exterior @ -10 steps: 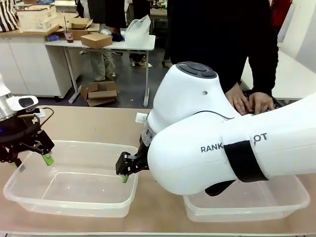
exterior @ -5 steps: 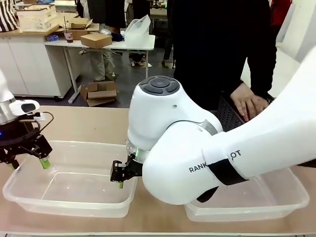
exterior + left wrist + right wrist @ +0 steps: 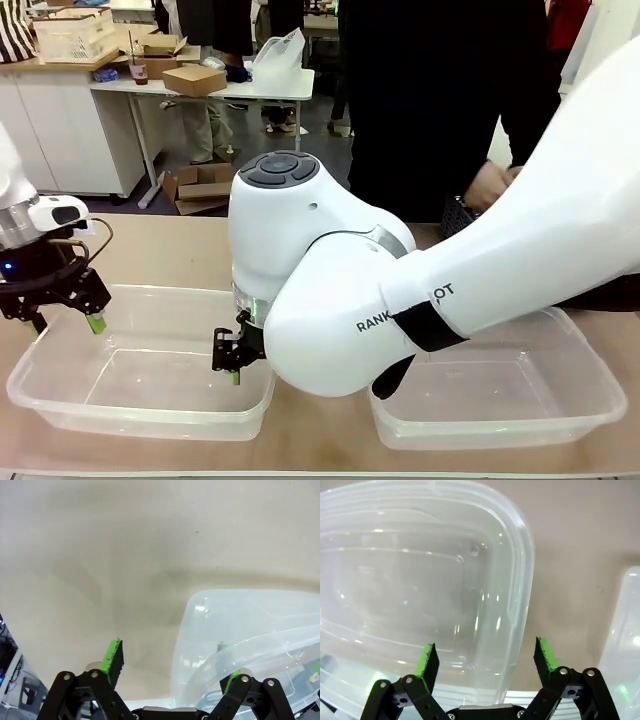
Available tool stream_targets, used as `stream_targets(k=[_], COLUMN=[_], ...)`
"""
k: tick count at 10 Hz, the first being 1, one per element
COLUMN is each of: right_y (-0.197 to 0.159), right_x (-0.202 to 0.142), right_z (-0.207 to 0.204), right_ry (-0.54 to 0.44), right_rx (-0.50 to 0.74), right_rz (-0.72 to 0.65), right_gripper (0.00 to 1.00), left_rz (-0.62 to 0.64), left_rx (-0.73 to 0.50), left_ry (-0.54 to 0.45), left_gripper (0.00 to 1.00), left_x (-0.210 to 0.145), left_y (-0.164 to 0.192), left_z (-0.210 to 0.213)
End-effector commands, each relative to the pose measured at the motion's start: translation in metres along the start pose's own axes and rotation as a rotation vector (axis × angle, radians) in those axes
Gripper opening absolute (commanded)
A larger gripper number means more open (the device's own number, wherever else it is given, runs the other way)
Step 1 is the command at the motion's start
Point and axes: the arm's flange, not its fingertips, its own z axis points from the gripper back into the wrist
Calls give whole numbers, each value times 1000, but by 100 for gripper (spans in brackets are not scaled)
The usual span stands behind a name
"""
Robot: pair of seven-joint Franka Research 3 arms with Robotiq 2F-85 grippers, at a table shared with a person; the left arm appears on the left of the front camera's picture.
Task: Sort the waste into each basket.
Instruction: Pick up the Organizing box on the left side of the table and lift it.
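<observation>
Two clear baskets sit on the table, a left tub [image 3: 150, 292] and a right tub [image 3: 480, 425]. My left gripper [image 3: 65, 322] straddles the left tub's left rim, jaws apart; in the left wrist view the gripper [image 3: 172, 667] has the tub's corner [image 3: 240, 610] between its fingers. At the same tub's right rim is my right gripper [image 3: 228, 368], also open. The right wrist view shows the gripper [image 3: 486, 655] with the tub's rim [image 3: 522, 580] running between its green pads, not pinched. Both tubs are empty. The waste is out of view.
A person in black stands at the far side with hands on a dark lattice basket [image 3: 455, 215]. My right arm's white bulk [image 3: 330, 300] hangs over the table's middle. The other tub's edge [image 3: 625, 630] lies close on the right.
My right arm has swung left across the middle, and its gripper slid left and lower along the left tub's right rim. The left gripper stayed at the left rim.
</observation>
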Motion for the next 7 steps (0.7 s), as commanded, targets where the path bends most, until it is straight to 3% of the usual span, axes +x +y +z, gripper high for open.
stream_targets(k=[1,2,3,4,5,6,7], right_y=[12,12,12,12,11,10,9], right_x=[5,5,6,6,5,5,5], right_z=[-1,2,2,2,1,1,1], right_ry=[6,-3,-2,-3,-2,-2,-2], right_rx=[-47,-36,-36,-37,-38,-39,-40], right_rz=[-1,-1,-2,-1,-4,-7,-12], right_gripper=[40,6,0,0,0,4,0], left_rz=[10,11,14,15,14,12,12], left_rx=[34,37,36,35,32,33,37], left_ry=[19,13,8,5,2,2,1], left_gripper=[44,0,0,0,16,6,0], left_x=[-19,-20,-20,-21,-21,-22,-23], left_y=[-1,0,0,0,1,0,0], left_z=[-15,-14,-14,-15,-15,-16,-17])
